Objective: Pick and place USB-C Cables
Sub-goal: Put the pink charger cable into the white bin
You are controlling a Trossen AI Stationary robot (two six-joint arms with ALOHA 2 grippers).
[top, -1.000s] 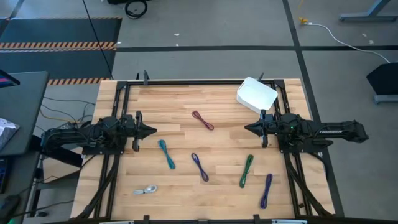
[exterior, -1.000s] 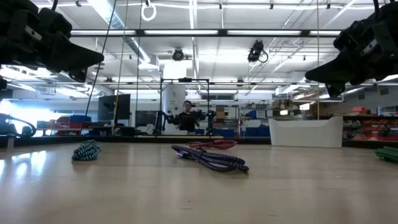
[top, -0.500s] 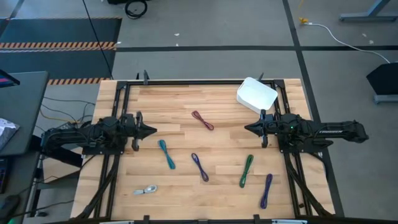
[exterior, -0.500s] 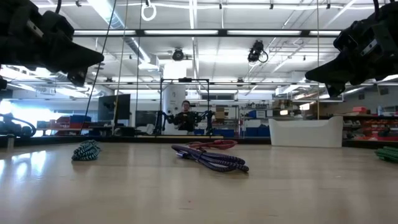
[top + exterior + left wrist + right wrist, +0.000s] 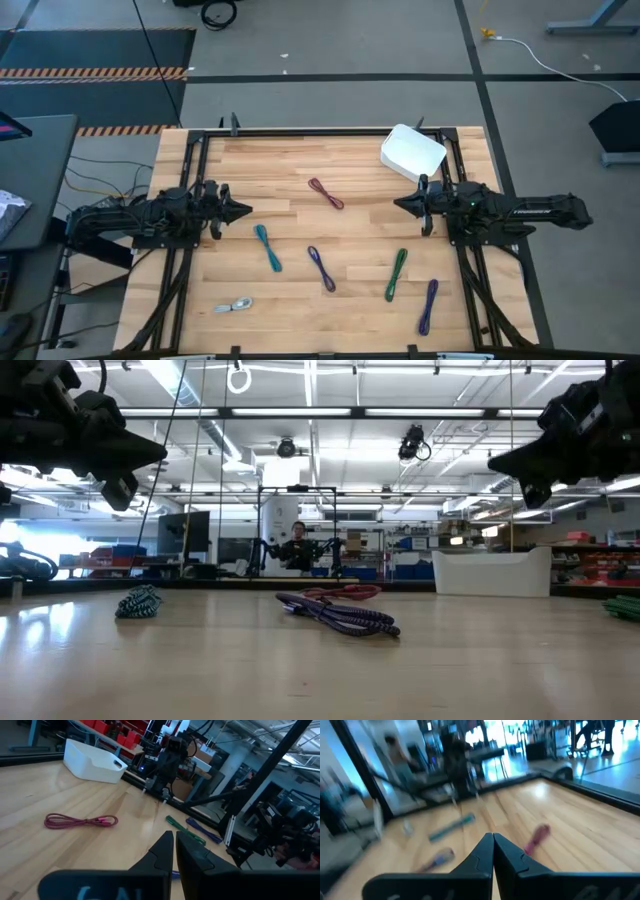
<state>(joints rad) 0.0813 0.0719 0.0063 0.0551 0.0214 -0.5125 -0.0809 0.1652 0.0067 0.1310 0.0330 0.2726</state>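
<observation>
Six coiled cables lie flat on the wooden table in the high view: dark red (image 5: 326,193), teal (image 5: 268,247), purple (image 5: 320,267), green (image 5: 396,274), a second purple (image 5: 428,305) and silver-white (image 5: 234,306). My left gripper (image 5: 247,210) hovers shut over the table's left side, pointing right, past the teal cable's far end. My right gripper (image 5: 397,206) hovers shut over the right side, pointing left. The low view shows both, left (image 5: 152,455) and right (image 5: 495,460), well above the tabletop. Each wrist view shows its fingertips closed, left (image 5: 174,838) and right (image 5: 493,836).
A white rounded-square tray (image 5: 412,153) rests on the table's far right corner, just beyond my right arm. A black rail frame (image 5: 300,131) runs around the table. Bare wood lies between the two grippers. A person (image 5: 298,546) shows far off in the room behind.
My left gripper has rolled about its own long axis while staying in place. My right gripper has tipped slightly, so its tip sits a little higher in the low view. Both have stayed shut. The cables have not moved.
</observation>
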